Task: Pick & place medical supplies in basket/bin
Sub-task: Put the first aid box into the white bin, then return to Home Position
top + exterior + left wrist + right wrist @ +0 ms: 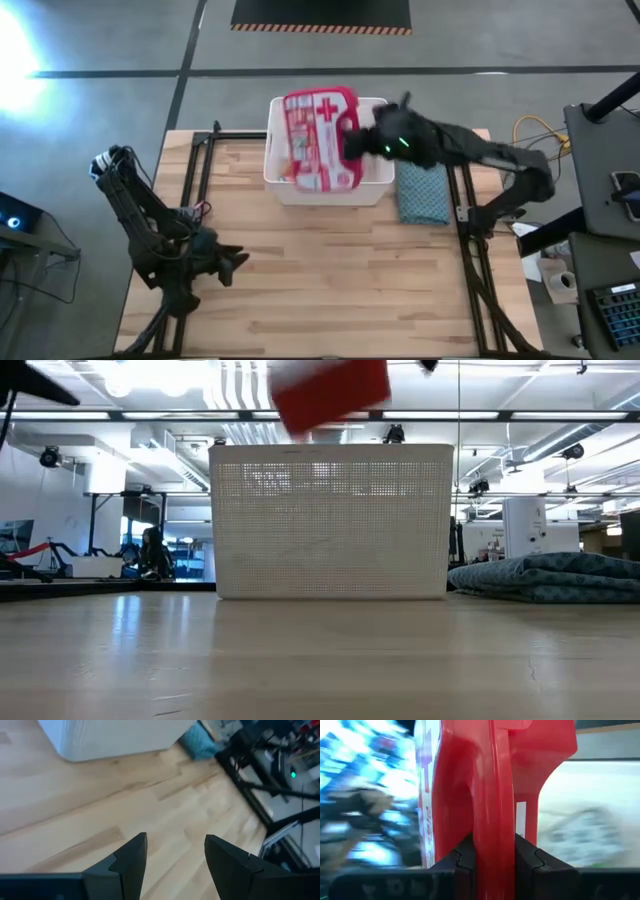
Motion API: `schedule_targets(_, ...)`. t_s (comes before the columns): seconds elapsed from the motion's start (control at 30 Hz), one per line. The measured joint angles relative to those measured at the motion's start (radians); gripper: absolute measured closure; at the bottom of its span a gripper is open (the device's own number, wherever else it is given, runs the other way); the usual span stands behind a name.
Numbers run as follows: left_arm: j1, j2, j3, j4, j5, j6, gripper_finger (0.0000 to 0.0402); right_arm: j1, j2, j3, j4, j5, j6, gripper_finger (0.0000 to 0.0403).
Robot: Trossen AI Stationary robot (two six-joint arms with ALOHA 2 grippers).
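While the red first-aid case [490, 795] hangs pinched by its handle between the fingers of the right gripper [494, 851], it sits above the open mouth of the white tub [283, 188], and the low view shows its red corner [330, 390] clear of the rim. To release it well, I judge the gripper should carry the case lower until most of it is inside the walls, level it so no edge rests on the rim, and only then spread the fingers; dropped from this height and tilt, it could catch the rim or tip out.

The case is a flat plastic box, red at the edges and handle, with a pale printed face bearing a red cross [322, 125]. It spans most of the tub's width.

Beyond the gripper, beside the tub, lies a blue folded cloth [424, 195]. The left gripper [175, 852] waits well apart over bare wood, its fingers spread with nothing between them.
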Motion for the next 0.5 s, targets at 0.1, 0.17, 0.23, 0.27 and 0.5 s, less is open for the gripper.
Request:
schedule_targets(0.1, 0.026, 0.027, 0.036, 0.000, -0.018, 0.010, 0.0222, -0.123, 0.038, 0.005, -0.085, -0.047, -0.069, 0.0339)
schedule_targets(0.17, 0.047, 0.050, 0.059, -0.003, -0.018, 0.029, 0.0222, -0.203, 0.062, 0.004, -0.126, -0.049, -0.092, 0.0315)
schedule_targets(0.23, 0.068, 0.078, 0.087, -0.001, -0.018, 0.053, 0.0222, -0.285, 0.095, 0.002, -0.130, -0.106, -0.118, 0.0288)
schedule_targets(0.27, 0.076, 0.094, 0.105, -0.002, -0.018, 0.067, 0.0222, -0.319, 0.118, 0.001, -0.121, -0.176, -0.125, 0.0276)
schedule_targets(0.5, 0.123, 0.232, 0.254, -0.006, -0.014, 0.136, 0.0222, -0.333, 0.195, 0.049, -0.086, -0.414, -0.184, 0.0191)
